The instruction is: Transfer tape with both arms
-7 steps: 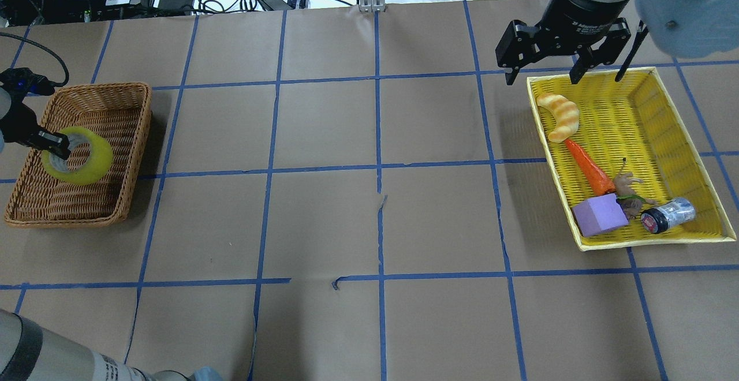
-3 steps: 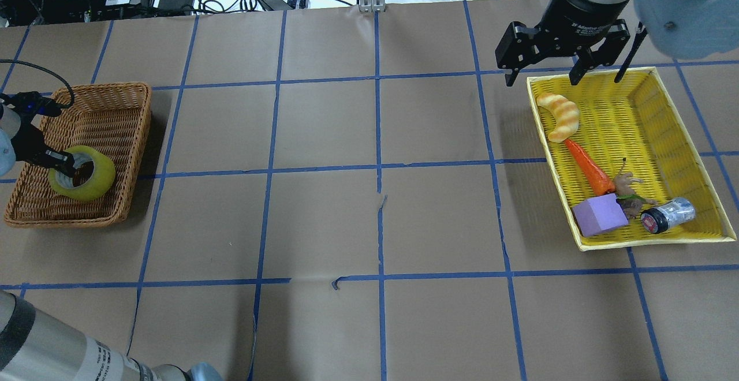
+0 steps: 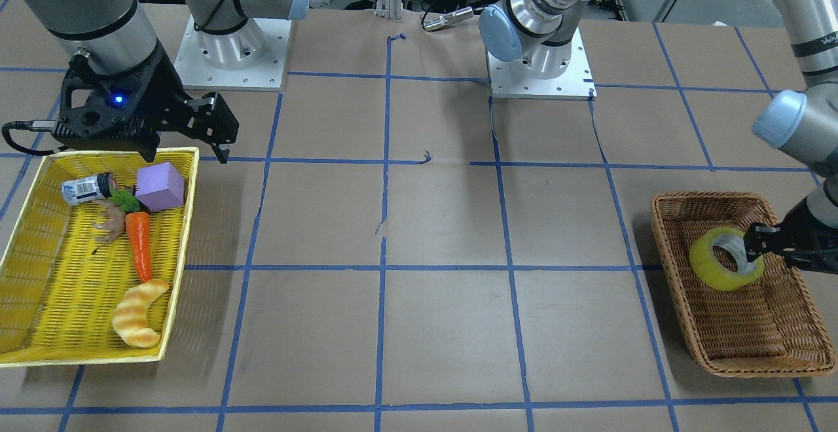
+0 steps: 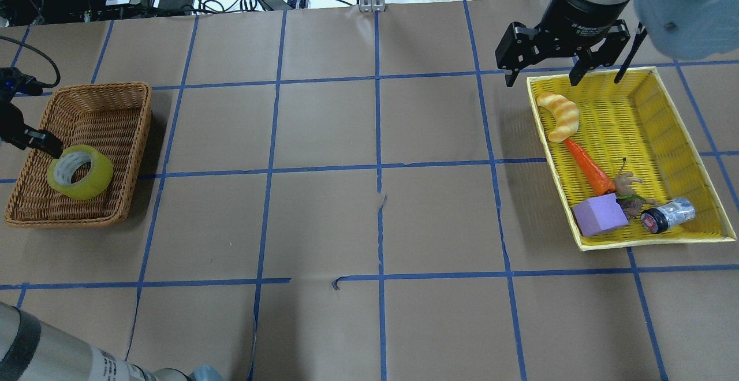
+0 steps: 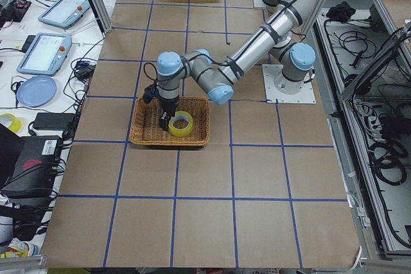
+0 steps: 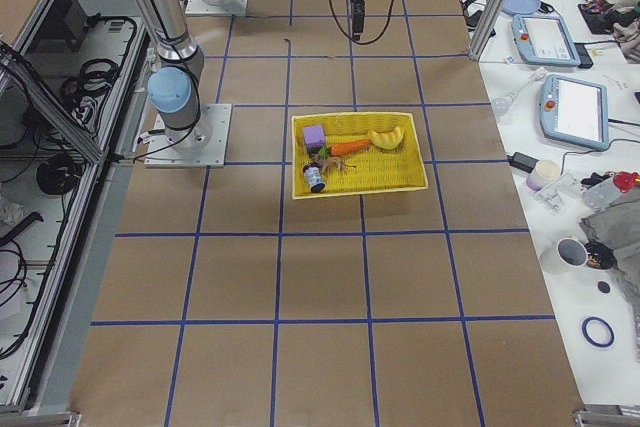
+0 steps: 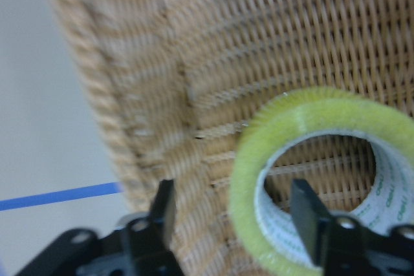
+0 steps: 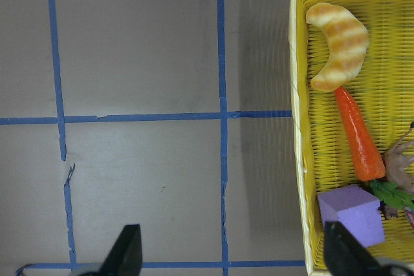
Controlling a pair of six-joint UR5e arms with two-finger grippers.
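Observation:
The tape, a yellow-green roll with a pale core, lies in the brown wicker basket at the table's left; it also shows in the front view. My left gripper is open at the roll's left side. In the left wrist view its jaws stand apart above the tape, clear of it. My right gripper is open and empty, raised over the yellow tray's far left corner.
The yellow tray at the right holds a croissant toy, a carrot, a purple block, a small jar and a brown figure. Blue tape lines grid the brown paper table.
The left gripper lowered the tape into the wicker basket and let it go. It then drew back a little to the left. The right arm has stayed put.

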